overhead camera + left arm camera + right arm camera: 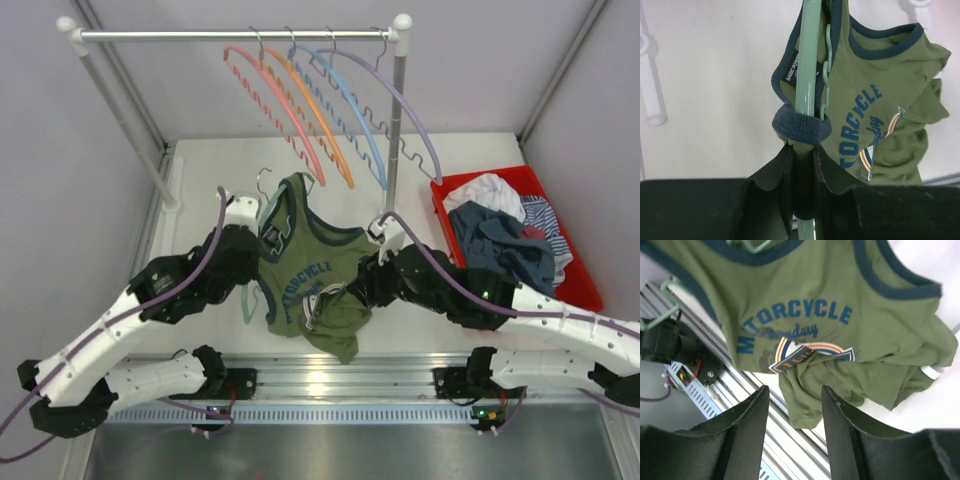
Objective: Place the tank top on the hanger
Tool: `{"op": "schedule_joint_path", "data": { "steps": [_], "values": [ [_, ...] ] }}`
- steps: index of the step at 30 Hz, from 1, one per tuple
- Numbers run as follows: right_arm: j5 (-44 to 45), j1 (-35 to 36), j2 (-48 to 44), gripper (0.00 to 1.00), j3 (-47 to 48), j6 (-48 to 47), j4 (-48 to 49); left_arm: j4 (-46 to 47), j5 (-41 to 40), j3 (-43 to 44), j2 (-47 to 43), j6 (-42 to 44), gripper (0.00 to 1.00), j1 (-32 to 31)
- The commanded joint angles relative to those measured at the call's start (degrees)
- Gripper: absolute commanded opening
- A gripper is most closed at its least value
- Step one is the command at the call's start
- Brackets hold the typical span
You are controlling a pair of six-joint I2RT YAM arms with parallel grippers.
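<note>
Hanging is nearly done, I judge: tank top [305,265] drapes off the hanger [807,75], one navy strap looped over its arm, the other shoulder on the hanger too. My left gripper [802,150] is clamped on one strap, with the hanger's bar inside it. My right gripper [795,395] is part open and empty, near the shirt front below the hanger.

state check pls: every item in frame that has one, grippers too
tank top: both navy-trimmed straps on the hanger, hem bunched.
hanger: not on the rail, clamped in the left gripper.
left gripper: shut on a strap, with the hanger inside it.
right gripper: open, holding nothing.
rail: four spare hangers hooked on it.
red bin: holds a heap of clothes.
</note>
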Motion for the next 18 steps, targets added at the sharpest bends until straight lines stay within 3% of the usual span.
{"op": "schedule_joint_path", "data": {
  "steps": [1, 2, 4, 9, 16, 18],
  "values": [
    [-5.5, -1.6, 1.1, 0.46, 1.7, -2.6, 3.2, 6.3, 2.0, 5.0, 4.3, 7.4, 0.00, 14.9],
    [-6.2, -2.5, 1.2, 0.46, 2.3, -3.0, 3.3, 9.8, 13.7, 5.0, 4.5, 9.3, 0.00, 20.7],
    [-7.9, -3.9, 1.5, 0.46, 2.5, -4.0, 3.4, 11.9, 21.4, 5.8, 5.7, 13.0, 0.00, 33.4],
    [-10.9, -6.8, 1.9, 0.45, 3.4, -5.5, 3.0, 13.9, 27.5, 12.4, 10.9, 17.9, 0.00, 42.9],
    [-14.5, -10.8, 2.5, 0.45, 5.7, -7.7, 2.3, 11.0, 35.4, 29.6, 17.3, 21.2, 0.00, 59.1],
    [-15.6, -11.3, 2.7, 0.45, 6.5, -8.6, 1.9, 9.8, 35.4, 33.0, 19.6, 22.2, 0.00, 60.9]
  ]
}}
